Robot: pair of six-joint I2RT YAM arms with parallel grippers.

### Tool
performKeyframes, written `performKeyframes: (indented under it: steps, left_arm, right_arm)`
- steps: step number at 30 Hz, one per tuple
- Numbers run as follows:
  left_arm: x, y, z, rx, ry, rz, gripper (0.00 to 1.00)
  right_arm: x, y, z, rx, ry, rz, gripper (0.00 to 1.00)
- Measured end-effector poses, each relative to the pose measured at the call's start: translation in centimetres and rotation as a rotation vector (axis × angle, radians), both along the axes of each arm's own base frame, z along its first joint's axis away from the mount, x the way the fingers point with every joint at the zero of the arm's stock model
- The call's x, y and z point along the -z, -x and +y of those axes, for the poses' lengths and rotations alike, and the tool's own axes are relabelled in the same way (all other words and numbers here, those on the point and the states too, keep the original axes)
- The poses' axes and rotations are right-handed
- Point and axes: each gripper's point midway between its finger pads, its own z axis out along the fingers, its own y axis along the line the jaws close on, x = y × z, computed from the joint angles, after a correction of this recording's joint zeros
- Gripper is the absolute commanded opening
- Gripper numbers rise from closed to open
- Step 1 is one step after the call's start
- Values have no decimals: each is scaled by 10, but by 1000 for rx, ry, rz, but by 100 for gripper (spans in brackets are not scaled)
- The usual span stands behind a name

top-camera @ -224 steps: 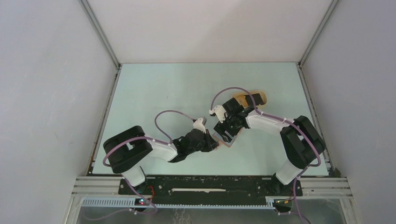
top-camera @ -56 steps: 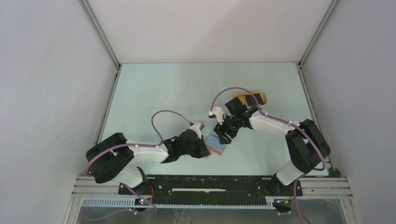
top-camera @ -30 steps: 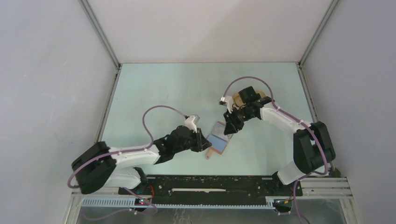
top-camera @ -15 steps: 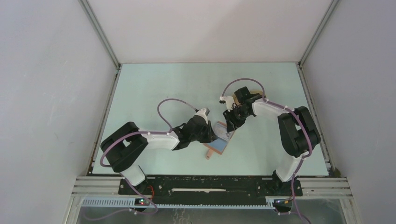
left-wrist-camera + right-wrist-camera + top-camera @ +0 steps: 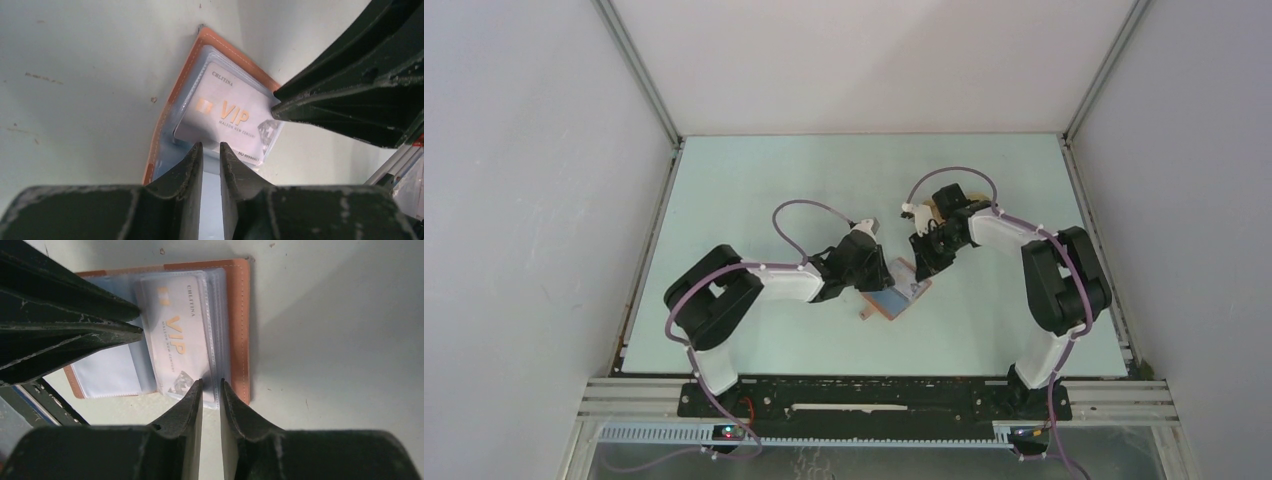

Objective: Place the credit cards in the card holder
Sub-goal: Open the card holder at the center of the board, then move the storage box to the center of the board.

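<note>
Open card holder (image 5: 892,298) lies on tabletop (image 5: 754,190), mid-field, between the arms. Grey VIP credit card (image 5: 227,117) sits in its clear pocket (image 5: 219,330). Fingers of left tool (image 5: 211,149) and right tool (image 5: 211,386) nearly pressed together, tips at opposite pocket edges; whether they nip the sleeve, cannot tell.

Bright, soft, even light fills the overhead view, and the pale bench (image 5: 754,200) carries only faint shadows. In both wrist views the near fingers (image 5: 187,172) are dark and soft-focused. The card (image 5: 227,115) print stays sharp, and a soft grey shadow lies right of the holder (image 5: 240,315).
</note>
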Motion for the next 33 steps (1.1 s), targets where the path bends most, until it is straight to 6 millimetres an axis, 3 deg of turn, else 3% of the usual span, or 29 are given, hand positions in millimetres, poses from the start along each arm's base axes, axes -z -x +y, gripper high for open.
performKeyframes:
  steps: [4, 11, 14, 17, 21, 25, 27, 29, 30, 31, 33]
  left_arm:
    - [0, -7, -4, 1, 4, 12, 25]
    - [4, -25, -5, -4, 1, 23, 26]
    - [4, -27, -2, -6, -6, 18, 29]
    - [-7, -24, 5, -4, -15, -7, 32]
    - [-52, -20, 23, 0, 1, -119, 34]
    - [-126, -22, 35, 18, 55, -330, 41]
    - [-170, -23, 42, 29, 94, -467, 53]
    - [-207, -22, 48, 36, 128, -589, 73]
    - [-228, -21, 51, 38, 151, -661, 92]
    - [-250, -20, 54, 35, 178, -733, 99]
    - [-280, -21, 58, 30, 212, -840, 100]
  right_arm:
    - [0, 7, -4, 16, -8, 27, 30]
    - [-4, 23, -2, 14, -43, 84, 48]
    - [-11, 24, -3, 20, -66, 75, 54]
    - [-31, 19, -11, 40, -105, 18, 55]
    - [-71, 3, -30, 73, -175, -120, 55]
    - [-118, -4, -46, 66, -235, -295, 61]
    - [-147, -3, -50, 50, -254, -417, 85]
    - [-177, -3, -54, 39, -266, -548, 99]
    - [-191, -4, -56, 32, -267, -616, 99]
    - [-208, -5, -57, 23, -270, -694, 100]
    - [-223, -8, -58, 20, -276, -766, 98]
